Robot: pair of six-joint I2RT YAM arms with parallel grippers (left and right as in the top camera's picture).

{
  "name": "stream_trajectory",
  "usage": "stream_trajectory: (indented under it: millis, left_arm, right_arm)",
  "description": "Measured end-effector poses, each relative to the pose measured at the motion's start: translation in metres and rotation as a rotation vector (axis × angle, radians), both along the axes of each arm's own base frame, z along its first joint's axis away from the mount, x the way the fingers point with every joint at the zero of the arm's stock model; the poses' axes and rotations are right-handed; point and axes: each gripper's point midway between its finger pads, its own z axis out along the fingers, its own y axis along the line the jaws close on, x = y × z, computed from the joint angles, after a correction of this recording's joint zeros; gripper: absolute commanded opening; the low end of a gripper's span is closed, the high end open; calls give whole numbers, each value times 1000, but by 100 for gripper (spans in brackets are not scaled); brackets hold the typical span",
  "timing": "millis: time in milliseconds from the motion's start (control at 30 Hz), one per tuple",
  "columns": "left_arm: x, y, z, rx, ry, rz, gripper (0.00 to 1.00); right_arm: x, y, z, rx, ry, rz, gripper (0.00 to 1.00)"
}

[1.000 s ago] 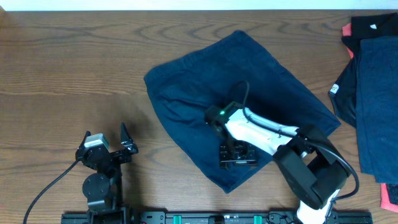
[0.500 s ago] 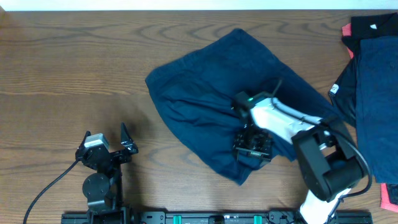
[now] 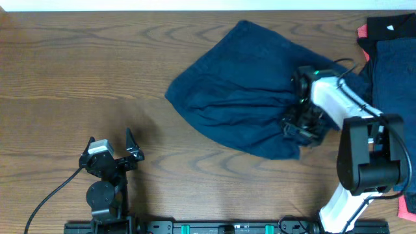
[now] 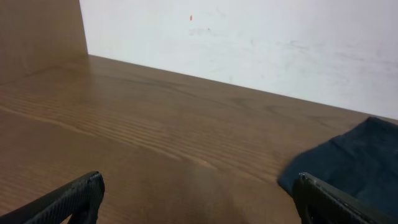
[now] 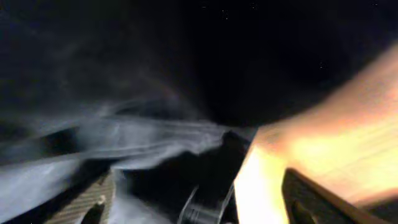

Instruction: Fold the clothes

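Note:
A dark navy garment [image 3: 240, 97] lies crumpled on the wooden table [image 3: 78, 71], its folds drawn toward its right side. My right gripper [image 3: 300, 127] sits low on that right side. In the blurred right wrist view its fingers [image 5: 199, 193] stand apart with navy cloth [image 5: 124, 143] between and under them. My left gripper [image 3: 110, 142] is open and empty at the front left, well away from the garment. The left wrist view shows its fingers [image 4: 196, 199] wide apart over bare wood, with the garment's edge [image 4: 348, 162] at the right.
A pile of clothes lies at the right edge: a navy piece [image 3: 390, 97] with a small white label [image 3: 349, 93], a black piece [image 3: 390, 26], and a red edge [image 3: 361, 31]. A red piece [image 3: 408, 208] shows at the front right corner. A white wall [image 4: 249, 43] stands behind the table.
My right gripper has swept from the garment's front middle to the right and back. The navy garment has slid right with it and bunched up. The left arm has not moved.

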Motion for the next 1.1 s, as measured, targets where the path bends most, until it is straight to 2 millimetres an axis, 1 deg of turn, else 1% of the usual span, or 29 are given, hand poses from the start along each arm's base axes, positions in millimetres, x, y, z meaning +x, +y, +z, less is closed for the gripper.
stream_trajectory:
  millis: [33,67,133,200,267,333,367,400,433,533,600,633,700,767,833,900,933,1033,1100]
  left_arm:
    - [0,0,0,0,0,0,98]
    - [0,0,0,0,0,0,98]
    - [0,0,0,0,0,0,98]
    - [0,0,0,0,0,1,98]
    - [0,0,0,0,0,2,98]
    - [0,0,0,0,0,2,98]
    - [0,0,0,0,0,2,98]
    - [0,0,0,0,0,2,98]
    - [0,0,0,0,0,2,98]
    - [0,0,0,0,0,3,98]
    - [0,0,0,0,0,2,98]
    - [0,0,0,0,0,3,98]
    - [0,0,0,0,0,3,98]
    - [0,0,0,0,0,3,98]
    - [0,0,0,0,0,3,98]
    - [0,0,0,0,0,3,98]
    - [0,0,0,0,0,3,98]
    - [0,0,0,0,0,3,98]
    - [0,0,0,0,0,3,98]
  right_arm:
    - [4,-3,9,-17,0,2,98]
    - [12,-3,22,-24,-17,15,99]
    - [27,1,40,-32,-63,32,99]
    - [43,12,59,-17,-131,78,99]
    - [62,34,78,20,-230,158,99]
    - [84,69,97,79,-359,270,99]
    - [95,91,106,111,-430,330,99]
    - [105,117,114,151,-501,395,99]
    - [112,136,119,178,-555,438,99]
    - [121,200,131,274,-692,576,99]
    - [125,233,133,334,-749,645,99]
    - [127,246,133,357,-770,671,98]
    - [129,273,119,401,-786,724,97]
    - [130,290,101,414,-780,759,95]
    - [132,307,71,416,-763,799,95]
    - [129,317,44,404,-733,835,95]
    - [128,322,28,393,-719,864,95]
    - [124,329,6,366,-702,916,95]
    - [121,331,0,344,-696,942,95]
